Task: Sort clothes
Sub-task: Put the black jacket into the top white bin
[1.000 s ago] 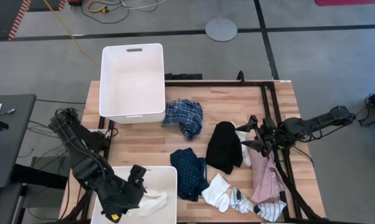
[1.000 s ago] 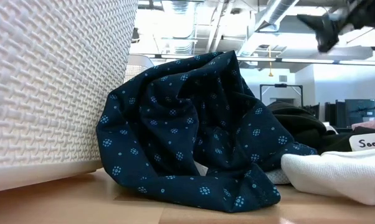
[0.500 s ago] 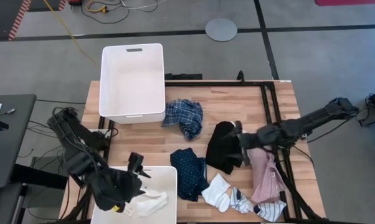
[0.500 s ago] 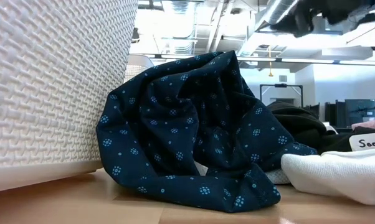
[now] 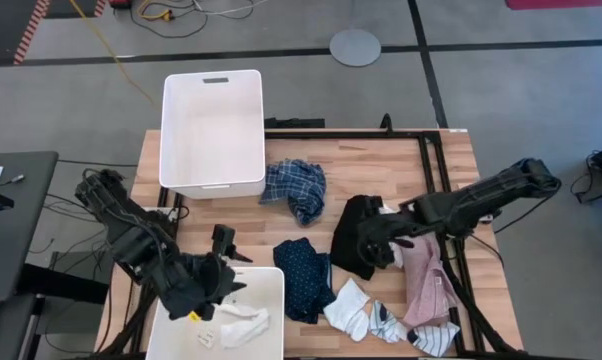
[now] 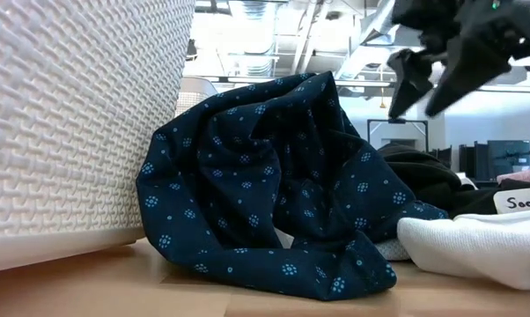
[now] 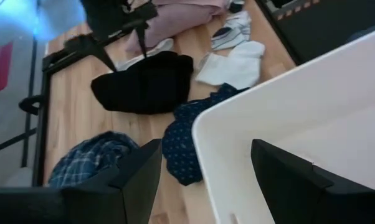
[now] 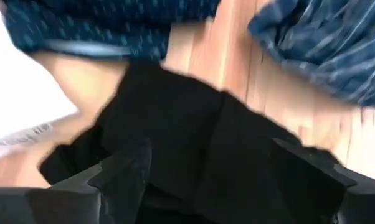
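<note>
Right gripper (image 5: pixel 373 236) fingers apart, directly over black piece (image 5: pixel 359 235) — long axis near-far. Left gripper (image 5: pixel 227 268) farther off at the near bin (image 5: pixel 276 300), fingers apart.

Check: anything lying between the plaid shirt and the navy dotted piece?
Nothing. In the high view only bare table separates the blue plaid shirt from the navy dotted piece; the black piece lies off to the side.

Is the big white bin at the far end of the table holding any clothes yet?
No, in the high view the far white bin shows only its bare white floor, with the blue plaid shirt lying on the table beside it.
</note>
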Available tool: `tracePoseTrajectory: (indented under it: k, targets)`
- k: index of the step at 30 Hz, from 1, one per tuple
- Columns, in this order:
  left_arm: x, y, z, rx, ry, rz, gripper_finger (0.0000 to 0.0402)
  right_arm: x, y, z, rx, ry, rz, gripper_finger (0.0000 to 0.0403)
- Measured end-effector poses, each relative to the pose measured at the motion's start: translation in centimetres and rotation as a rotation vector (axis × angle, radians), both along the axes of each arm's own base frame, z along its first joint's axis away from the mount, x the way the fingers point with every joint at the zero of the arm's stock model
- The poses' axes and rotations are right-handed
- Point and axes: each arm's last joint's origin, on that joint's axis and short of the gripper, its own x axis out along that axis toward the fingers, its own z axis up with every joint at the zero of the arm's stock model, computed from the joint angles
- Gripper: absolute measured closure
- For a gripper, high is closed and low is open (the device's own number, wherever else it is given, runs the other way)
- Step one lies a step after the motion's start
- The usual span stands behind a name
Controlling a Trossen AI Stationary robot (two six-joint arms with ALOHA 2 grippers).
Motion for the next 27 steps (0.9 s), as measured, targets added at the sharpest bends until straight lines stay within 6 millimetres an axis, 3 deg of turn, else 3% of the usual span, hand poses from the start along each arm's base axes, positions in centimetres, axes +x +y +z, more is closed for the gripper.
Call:
tracePoseTrajectory:
  k: [8, 15, 23, 27]
  targets:
    - [0.2, 0.6, -0.2, 0.016, 0.029, 0.01, 0.0159, 0.8, 0.8, -3.3, -0.023, 0.203, 0.017, 0.0065]
    - [0.5, 1.0, -0.3, 0.006, 0.049, 0.016, 0.0159, 1.2, 2.5, -7.6, -0.218, 0.341, 0.147, 0.007]
    - [0.5, 1.1, -0.3, 0.01, 0.059, 0.01, 0.0159, 1.9, 3.8, -10.5, -0.363, 0.347, 0.11, 0.0075]
    - [0.5, 1.1, -0.3, 0.014, 0.06, 0.009, 0.0159, 2.3, 3.6, -11.2, -0.427, 0.314, 0.029, 0.0109]
